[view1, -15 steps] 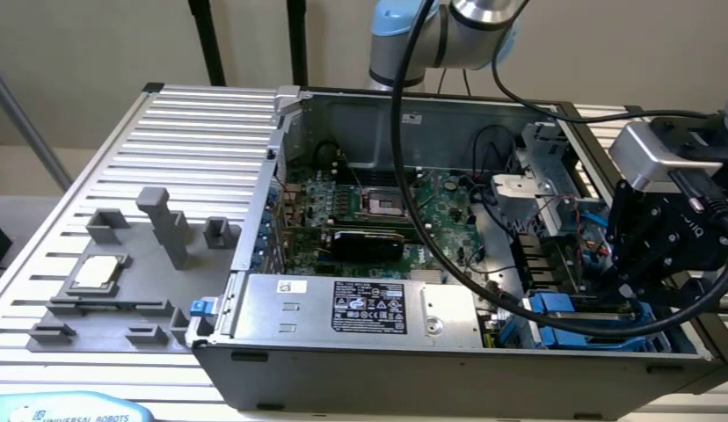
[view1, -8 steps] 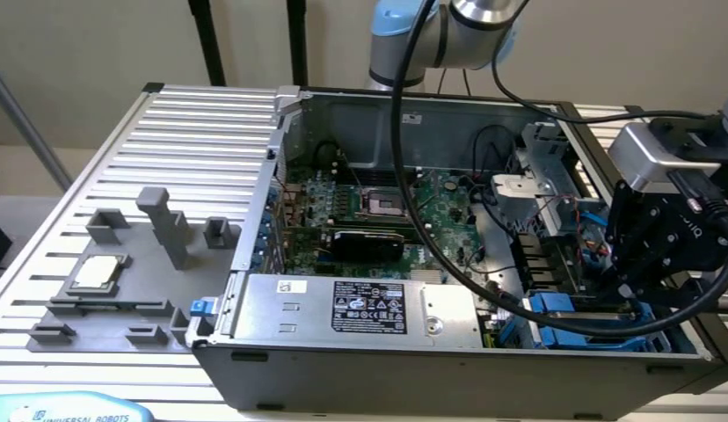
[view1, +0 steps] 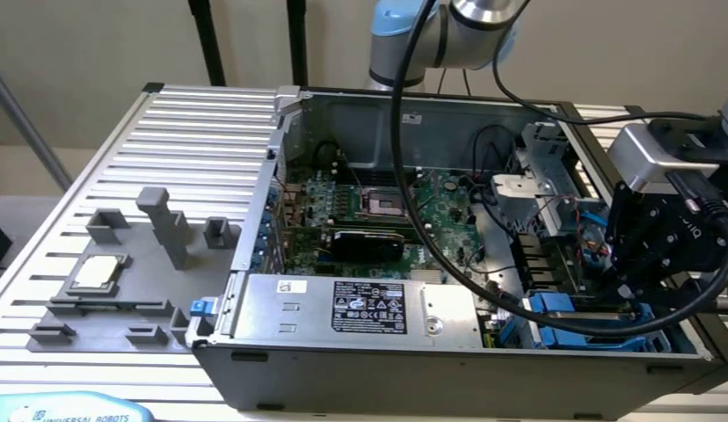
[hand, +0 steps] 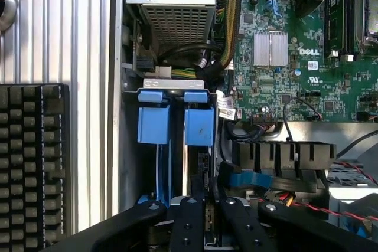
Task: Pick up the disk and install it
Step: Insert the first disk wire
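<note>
We find the disk [hand: 199, 127] directly ahead of the gripper [hand: 212, 225], standing in the drive bay [hand: 133, 146]; full seating unconfirmed; grip state cannot be told.

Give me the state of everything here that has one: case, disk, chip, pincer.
Computer case: open, side panel off.
Disk: on edge, blue-framed, in the drive bay.
Chip: lying on the grey fixture, outside the case.
Pincer: over the drive bay, in line with the disk.
</note>
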